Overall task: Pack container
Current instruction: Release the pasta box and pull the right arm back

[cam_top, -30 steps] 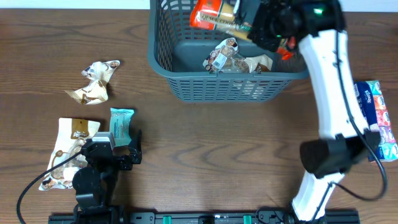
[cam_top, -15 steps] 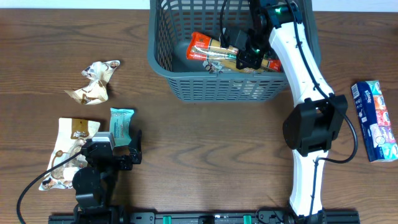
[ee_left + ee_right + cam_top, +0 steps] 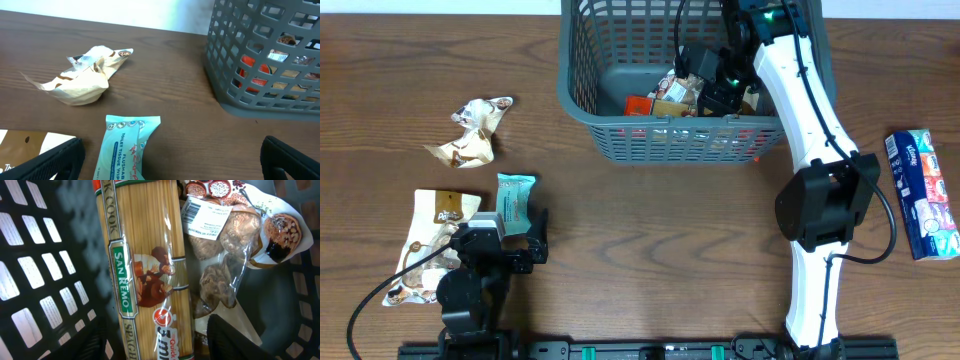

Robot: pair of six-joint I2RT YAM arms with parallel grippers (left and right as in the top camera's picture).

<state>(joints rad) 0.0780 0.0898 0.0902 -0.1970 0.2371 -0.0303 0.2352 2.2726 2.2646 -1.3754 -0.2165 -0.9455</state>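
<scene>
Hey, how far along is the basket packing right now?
Done: a spaghetti packet and a clear snack bag lie in the container. In hand: nothing; the right gripper hangs open over the spaghetti, the left gripper is open and empty. Left: the crumpled packet, wipes packet, beige bag and tissue pack lie on the table.

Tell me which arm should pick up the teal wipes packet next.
Left. The left gripper is open, with the wipes packet lying just ahead between its fingers. The right gripper is down inside the container, over the spaghetti, far across the table.
</scene>
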